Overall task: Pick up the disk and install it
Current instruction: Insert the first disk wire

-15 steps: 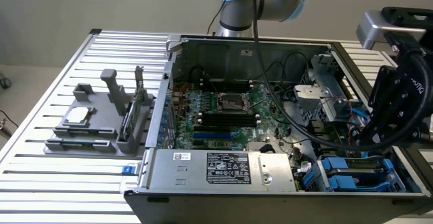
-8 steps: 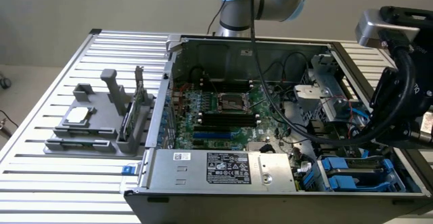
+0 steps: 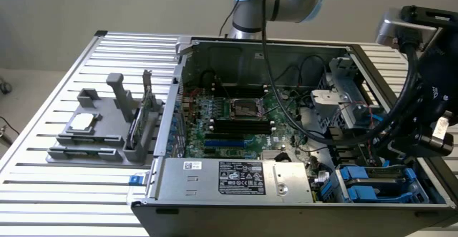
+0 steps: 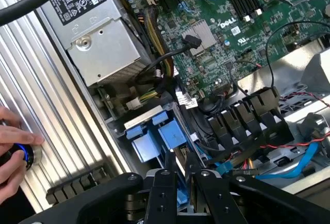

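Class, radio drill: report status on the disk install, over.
End effector low over drive bay, shut on the disk, held edge-on. Loose cables beside bay. A hand rests on the table.

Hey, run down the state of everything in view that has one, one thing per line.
computer case, side open, insides exposed.
disk, clamped edge-on in the gripper, at the drive bay.
gripper, shut on the disk.
pale chip, lying in the grey holder, outside the case.
hand, resting on a blue-ringed knob.
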{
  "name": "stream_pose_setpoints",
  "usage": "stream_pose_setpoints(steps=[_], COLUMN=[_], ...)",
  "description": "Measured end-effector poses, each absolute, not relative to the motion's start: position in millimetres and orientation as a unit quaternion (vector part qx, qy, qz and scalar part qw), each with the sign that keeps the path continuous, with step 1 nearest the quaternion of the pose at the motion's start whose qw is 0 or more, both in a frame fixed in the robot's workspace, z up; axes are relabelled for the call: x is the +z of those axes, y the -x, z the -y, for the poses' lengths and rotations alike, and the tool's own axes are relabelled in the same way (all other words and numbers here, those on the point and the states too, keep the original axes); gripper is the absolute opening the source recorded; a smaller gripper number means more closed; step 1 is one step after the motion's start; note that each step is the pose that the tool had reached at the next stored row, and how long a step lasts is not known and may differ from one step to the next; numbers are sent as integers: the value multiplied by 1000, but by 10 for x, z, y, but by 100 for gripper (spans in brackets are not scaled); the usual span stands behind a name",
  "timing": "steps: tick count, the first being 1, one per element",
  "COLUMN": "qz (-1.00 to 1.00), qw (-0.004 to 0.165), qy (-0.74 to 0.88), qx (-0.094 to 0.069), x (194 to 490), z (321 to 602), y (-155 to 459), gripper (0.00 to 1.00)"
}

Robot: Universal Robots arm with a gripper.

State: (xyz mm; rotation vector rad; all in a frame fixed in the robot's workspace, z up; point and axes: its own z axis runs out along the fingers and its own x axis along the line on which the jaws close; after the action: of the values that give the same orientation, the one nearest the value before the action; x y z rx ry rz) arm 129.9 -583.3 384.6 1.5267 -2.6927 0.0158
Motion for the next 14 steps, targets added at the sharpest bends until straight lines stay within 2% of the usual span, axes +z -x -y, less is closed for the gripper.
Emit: stream_pose_setpoints(steps=[14], qz=[925], qw=[24], qy=[-378], qx=[2], x=[3808], z=[5833], y=[-1299], gripper=[22])
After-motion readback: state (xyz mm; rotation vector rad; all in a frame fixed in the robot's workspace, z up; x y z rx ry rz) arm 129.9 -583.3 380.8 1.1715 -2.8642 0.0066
